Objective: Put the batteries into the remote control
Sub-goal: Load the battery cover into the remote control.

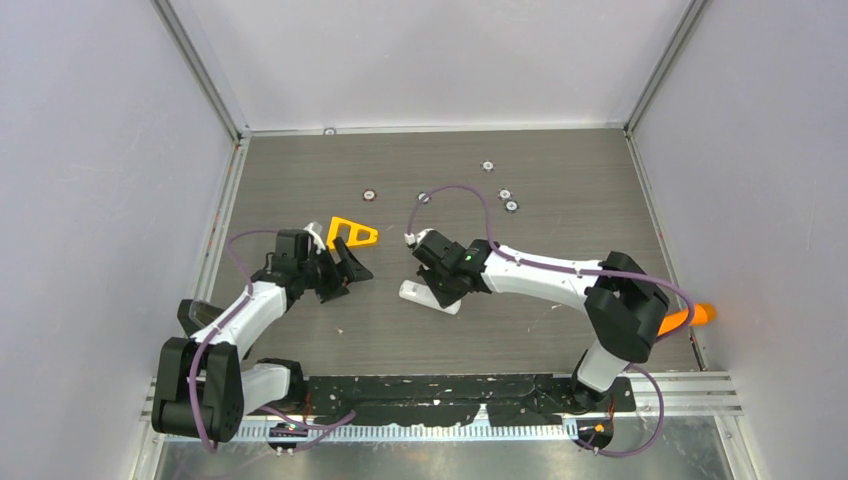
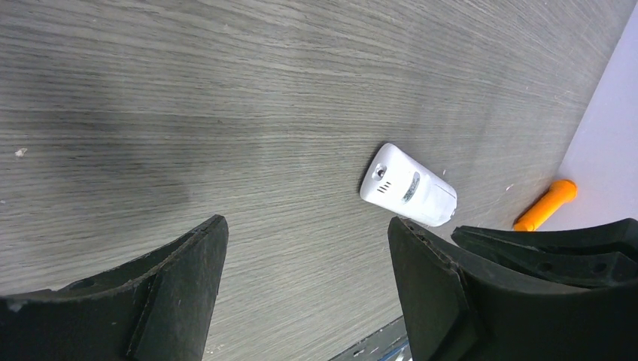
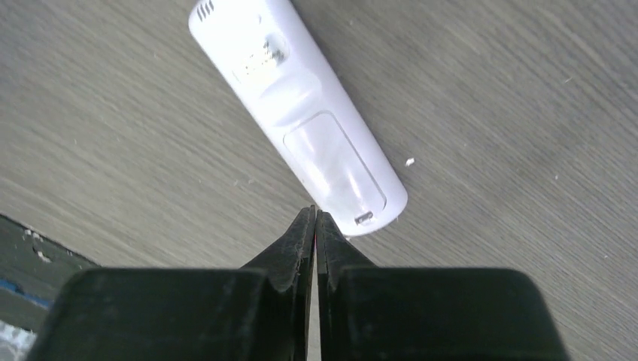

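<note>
A flat orange triangle point(image 1: 352, 233) is seen just beside the left gripper point(image 1: 345, 268), at its 12 o'clock. Small round discs point(image 1: 506, 200) are scattered toward 1 o'clock of the remote control point(image 1: 425, 296), and an orange stick point(image 1: 690, 318) lies at the 3 o'clock edge of the table point(image 1: 560, 170). The table is grey and wood-grained. The remote control is smooth white plastic, round-ended, laid back-up near the centre. The left arm is stretched low, its fingers spread wide around nothing. The right arm is bent over the remote control, and the right gripper point(image 3: 314, 218) is pressed together, its tips at the remote's end.
</note>
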Controlling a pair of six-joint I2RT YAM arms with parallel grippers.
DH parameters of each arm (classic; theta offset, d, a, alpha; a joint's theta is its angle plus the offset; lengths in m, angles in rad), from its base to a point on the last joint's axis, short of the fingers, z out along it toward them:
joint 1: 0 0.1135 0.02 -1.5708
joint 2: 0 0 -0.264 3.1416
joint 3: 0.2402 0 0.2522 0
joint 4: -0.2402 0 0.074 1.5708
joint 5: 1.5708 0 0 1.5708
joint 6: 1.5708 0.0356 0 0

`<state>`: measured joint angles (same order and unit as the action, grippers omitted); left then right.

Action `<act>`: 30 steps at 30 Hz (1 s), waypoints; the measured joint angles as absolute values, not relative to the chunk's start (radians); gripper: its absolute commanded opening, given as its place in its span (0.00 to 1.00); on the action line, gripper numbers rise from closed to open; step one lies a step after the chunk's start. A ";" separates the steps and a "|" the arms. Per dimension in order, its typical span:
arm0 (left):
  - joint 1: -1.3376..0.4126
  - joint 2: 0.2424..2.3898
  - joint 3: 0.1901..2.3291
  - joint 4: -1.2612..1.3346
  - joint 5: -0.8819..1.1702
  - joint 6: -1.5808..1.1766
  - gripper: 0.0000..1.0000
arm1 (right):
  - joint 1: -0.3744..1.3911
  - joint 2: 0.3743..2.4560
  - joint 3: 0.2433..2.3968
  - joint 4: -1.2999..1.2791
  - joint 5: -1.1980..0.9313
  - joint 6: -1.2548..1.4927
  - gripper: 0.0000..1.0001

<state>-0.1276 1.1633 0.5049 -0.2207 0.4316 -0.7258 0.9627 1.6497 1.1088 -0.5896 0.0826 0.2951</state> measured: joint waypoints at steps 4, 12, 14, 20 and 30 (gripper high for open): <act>-0.128 1.163 0.505 -0.221 0.432 -0.726 0.79 | 0.970 1.678 1.129 -0.553 0.127 0.328 0.09; -0.128 1.162 0.505 -0.222 0.430 -0.725 0.79 | 0.970 1.745 1.154 -0.535 0.186 0.347 0.09; -0.128 1.162 0.505 -0.222 0.430 -0.725 0.79 | 0.970 1.761 1.159 -0.534 0.191 0.348 0.09; -0.128 1.152 0.505 -0.230 0.427 -0.724 0.79 | 0.974 1.768 1.167 -0.522 0.193 0.348 0.10; -0.128 1.082 0.523 -0.282 0.381 -0.709 0.80 | 0.979 1.767 1.184 -0.536 0.191 0.339 0.35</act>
<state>-0.1276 1.0824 0.5228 -0.2821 0.3805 -0.7086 0.9791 1.7672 1.1843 -0.5362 0.1913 0.3389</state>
